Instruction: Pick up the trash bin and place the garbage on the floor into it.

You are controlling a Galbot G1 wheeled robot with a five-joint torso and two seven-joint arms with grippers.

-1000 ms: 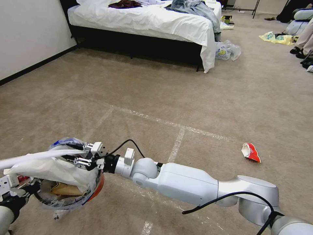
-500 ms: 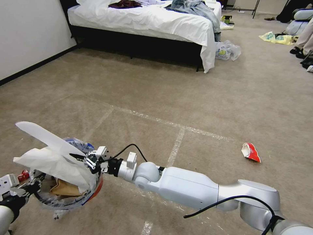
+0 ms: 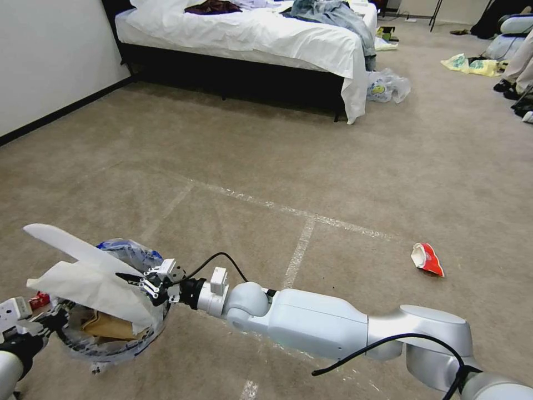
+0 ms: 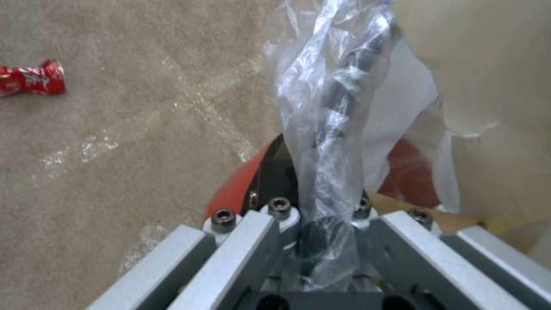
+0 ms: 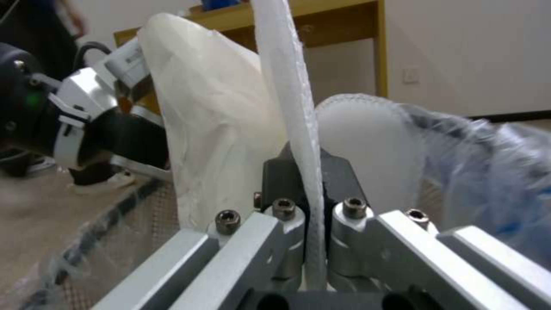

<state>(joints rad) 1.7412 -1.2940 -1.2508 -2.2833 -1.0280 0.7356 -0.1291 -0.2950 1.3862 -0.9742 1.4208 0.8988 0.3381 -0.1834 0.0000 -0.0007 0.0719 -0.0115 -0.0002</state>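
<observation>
while the trash bin (image 3: 111, 328) hangs above the floor (image 3: 266, 166) at the robot's near left, the left gripper (image 4: 321, 241) holds it by the rim: its jaws are pressed on the rim and on the crinkled clear bag (image 4: 327, 107) that lines it. the red wall of the bin shows just past these jaws in the left wrist view. the right gripper (image 3: 145, 279) reaches across from the right side and is above the bin's mouth. its jaws pinch a flat white slipper (image 3: 69, 249), which stands out tilted over the rim toward the left. a white paper wrapper (image 3: 91, 291) lies across the top of the bin under the slipper, and a brown paper bag (image 3: 108, 326) is inside. on the carpet, a red crushed can (image 4: 32, 78) lies near the left gripper, and a red and white wrapper (image 3: 427, 259) lies well apart to the right, past a tape line (image 3: 300, 247).
</observation>
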